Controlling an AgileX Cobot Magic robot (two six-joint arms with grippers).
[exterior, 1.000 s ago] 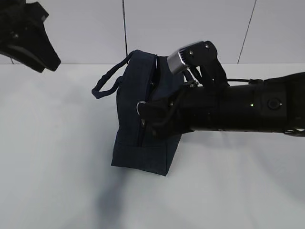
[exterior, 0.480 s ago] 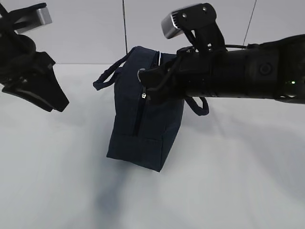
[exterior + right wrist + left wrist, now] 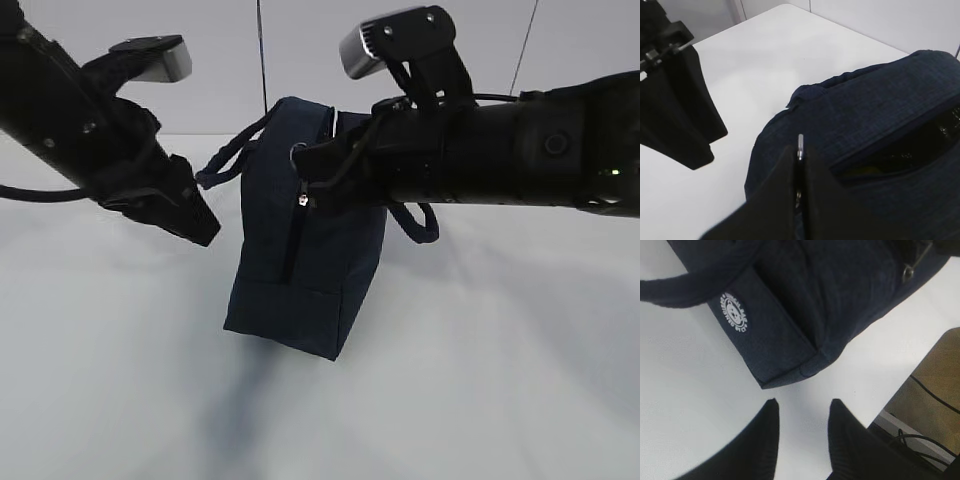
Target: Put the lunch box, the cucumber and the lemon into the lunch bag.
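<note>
The dark blue lunch bag (image 3: pixel 305 255) is standing on the white bench (image 3: pixel 480 380), a little tipped, near the middle. One loop handle (image 3: pixel 228 165) is sticking out to the left and the other handle (image 3: pixel 420 222) is hanging on the right side. A white round logo (image 3: pixel 734 312) is showing on one end of the bag.

The right claw (image 3: pixel 300 160) is reaching across from the right and sitting at the top of the bag. Its two black fingers (image 3: pixel 785 200) are squeezed tight together, and they are pinching the thin silver ring pull (image 3: pixel 800 142) of the zipper. A small silver slider (image 3: pixel 300 200) is hanging just under it on the zipper line running down the bag's end.

In the right wrist view the top of the bag is gaping open a bit, and something yellow-green (image 3: pixel 865 170) is peeking out of the dark slot. I cannot tell what it is.

The left claw (image 3: pixel 200 228) is hanging in the air just left of the bag, close to the left handle but not touching anything. Its fingers (image 3: pixel 762 440) are standing apart with nothing between them, and they are pointing at the bottom corner of the bag.
</note>
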